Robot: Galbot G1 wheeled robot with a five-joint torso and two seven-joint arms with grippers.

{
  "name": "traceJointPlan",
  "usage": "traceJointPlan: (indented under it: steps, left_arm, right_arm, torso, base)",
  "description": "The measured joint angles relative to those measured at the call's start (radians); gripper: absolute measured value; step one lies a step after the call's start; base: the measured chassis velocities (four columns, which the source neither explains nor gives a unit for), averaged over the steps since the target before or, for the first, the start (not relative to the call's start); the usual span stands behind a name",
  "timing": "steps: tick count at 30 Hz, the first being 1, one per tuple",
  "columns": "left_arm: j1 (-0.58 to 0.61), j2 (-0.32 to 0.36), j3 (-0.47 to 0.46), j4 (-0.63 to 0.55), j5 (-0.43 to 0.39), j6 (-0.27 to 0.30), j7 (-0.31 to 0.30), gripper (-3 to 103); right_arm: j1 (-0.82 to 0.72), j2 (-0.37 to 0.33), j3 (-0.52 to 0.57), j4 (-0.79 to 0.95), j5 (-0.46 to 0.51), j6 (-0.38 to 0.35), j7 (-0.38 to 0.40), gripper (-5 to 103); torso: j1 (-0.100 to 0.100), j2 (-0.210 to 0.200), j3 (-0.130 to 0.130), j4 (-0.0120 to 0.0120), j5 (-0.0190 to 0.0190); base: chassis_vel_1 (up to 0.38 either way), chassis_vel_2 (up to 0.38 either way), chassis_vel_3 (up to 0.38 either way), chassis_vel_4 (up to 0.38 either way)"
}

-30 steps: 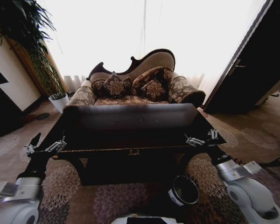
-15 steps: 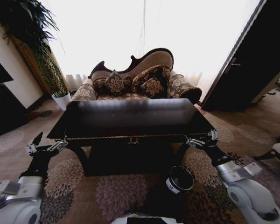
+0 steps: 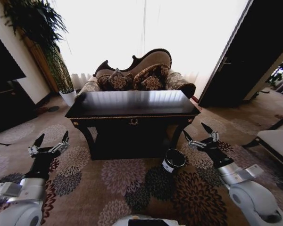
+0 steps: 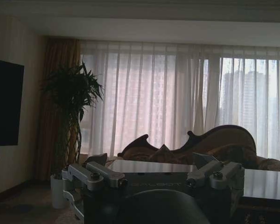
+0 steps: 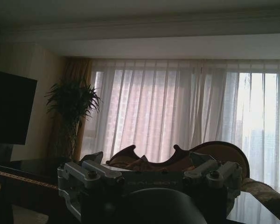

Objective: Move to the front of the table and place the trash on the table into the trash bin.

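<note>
Facing table from a short way back, bin on carpet by its front right leg, no trash visible on glossy top, left gripper and right gripper both spread wide, empty, low either side; task looks done or unstarted.

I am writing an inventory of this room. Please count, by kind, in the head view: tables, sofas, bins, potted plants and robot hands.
Tables: 1, the table
Sofas: 1, the sofa
Bins: 1, the trash bin
Potted plants: 2, one by the curtain and one beyond the door
Robot hands: 2, the left hand and the right hand, both open
Total: 7
</note>
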Motion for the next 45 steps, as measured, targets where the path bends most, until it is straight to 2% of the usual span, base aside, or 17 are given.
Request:
traceJointPlan:
  steps: [4, 7, 18, 45]
  left_arm:
    - [0.001, -0.001, 0.002, 0.0, 0.003, 0.0, 0.0, 100]
    - [0.002, -0.003, 0.004, 0.0, 0.005, 0.001, 0.0, 100]
    - [0.002, -0.003, 0.008, -0.001, 0.008, 0.001, 0.001, 100]
    - [0.004, 0.01, 0.002, -0.004, 0.008, 0.001, 0.002, 100]
  right_arm:
    - [0.002, -0.002, -0.001, -0.003, 0.0, 0.0, -0.003, 100]
    - [0.002, -0.002, -0.002, -0.004, -0.001, 0.001, -0.008, 100]
    - [-0.002, 0.006, -0.012, -0.009, -0.01, 0.019, -0.017, 100]
    - [-0.013, 0.011, -0.008, -0.015, -0.008, 0.047, -0.062, 100]
  torso:
    - [0.0, 0.0, 0.0, -0.0006, 0.0009]
    - [0.001, 0.0, 0.0, -0.0005, -0.0001]
    - [-0.001, 0.001, 0.0, -0.0005, 0.0001]
    - [0.001, 0.0, 0.0, -0.0003, 0.0002]
  base:
    - [0.354, -0.346, -0.366, 0.312]
    - [0.329, -0.339, -0.338, 0.317]
    - [0.284, -0.284, -0.278, 0.291]
    - [0.004, 0.002, -0.007, 0.01]
